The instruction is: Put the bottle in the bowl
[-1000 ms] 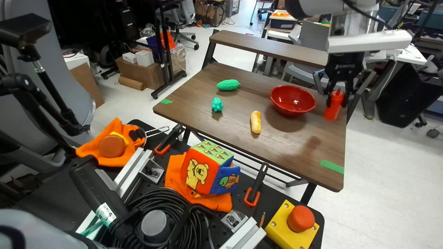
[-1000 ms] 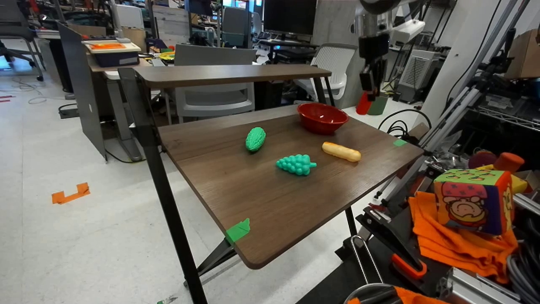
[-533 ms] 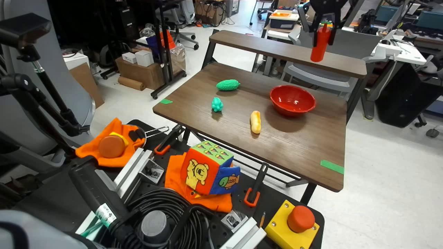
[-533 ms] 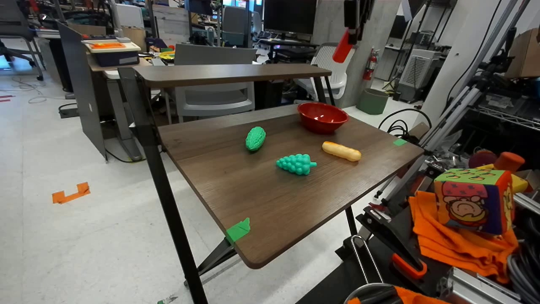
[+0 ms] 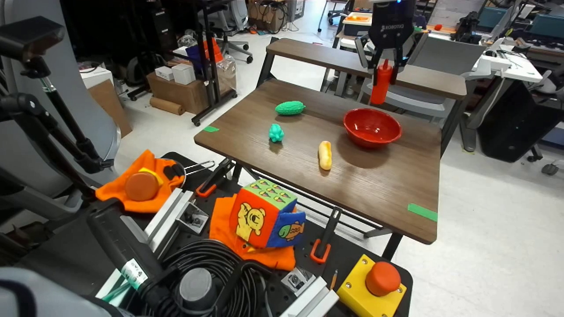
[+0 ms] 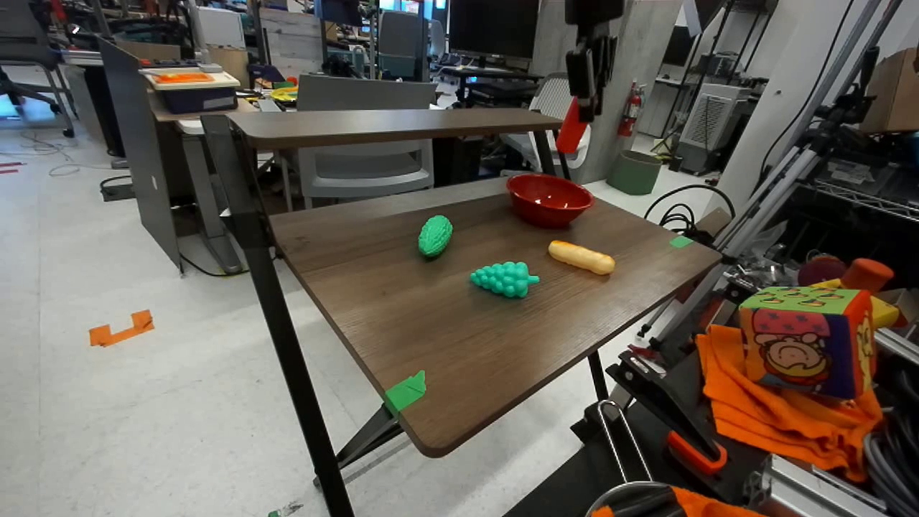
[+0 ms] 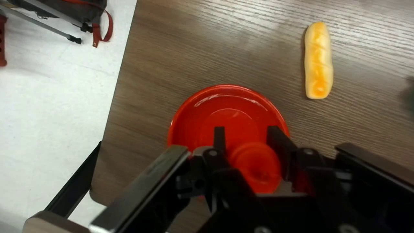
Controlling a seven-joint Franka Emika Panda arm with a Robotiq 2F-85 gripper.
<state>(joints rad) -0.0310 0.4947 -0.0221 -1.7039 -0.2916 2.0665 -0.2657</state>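
Observation:
The red-orange bottle [image 5: 381,93] is held in the air between the fingers of my gripper [image 5: 384,80], neck up and slightly tilted. Its lower end is above the far rim of the glossy red bowl [image 5: 372,132] in this exterior view. In an exterior view the bottle [image 6: 571,133] hangs behind and above the bowl [image 6: 549,208], partly hidden by my gripper [image 6: 585,108]. In the wrist view my gripper [image 7: 246,132] grips the bottle [image 7: 257,161], seen from its top, overlapping the lower part of the bowl [image 7: 226,119]. The bowl looks empty.
A yellow-orange oblong object [image 5: 325,155] lies near the bowl on the brown table [image 5: 379,193]. A green oval toy [image 5: 290,108] and a green knobbly toy [image 5: 276,133] lie farther off. A raised shelf [image 5: 335,56] runs along the table's back edge.
My gripper has carried the bottle from the table's right side, up and across, then lower toward the bowl. The bowl and the other table objects have not moved.

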